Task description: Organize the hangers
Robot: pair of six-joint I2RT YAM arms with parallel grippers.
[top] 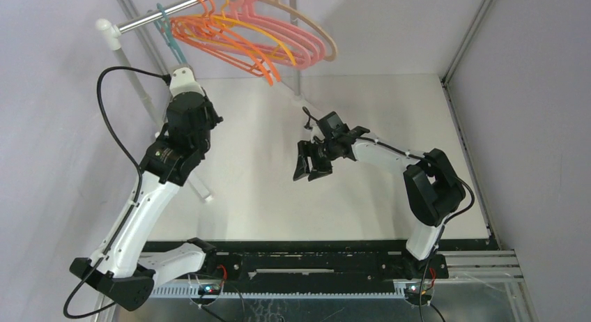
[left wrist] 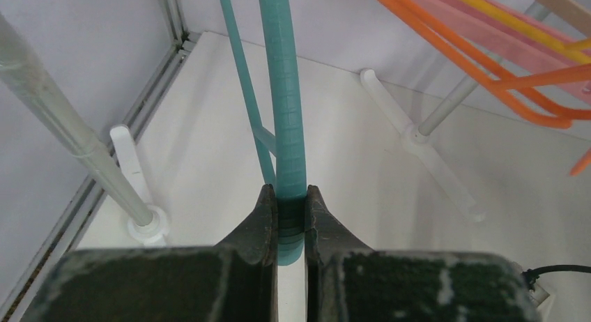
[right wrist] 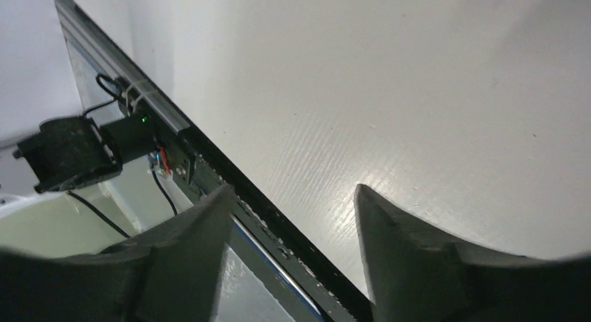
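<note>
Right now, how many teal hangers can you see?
1. The teal hanger is at the rail's left end, clamped in the left claw. Another could hide behind the pink and orange hangers, though none shows.

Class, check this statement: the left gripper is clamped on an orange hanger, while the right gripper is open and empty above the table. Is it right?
Not quite. The left wrist view shows the left gripper clamped on the teal hanger, not an orange one. The right gripper is indeed open and empty above the table.
</note>
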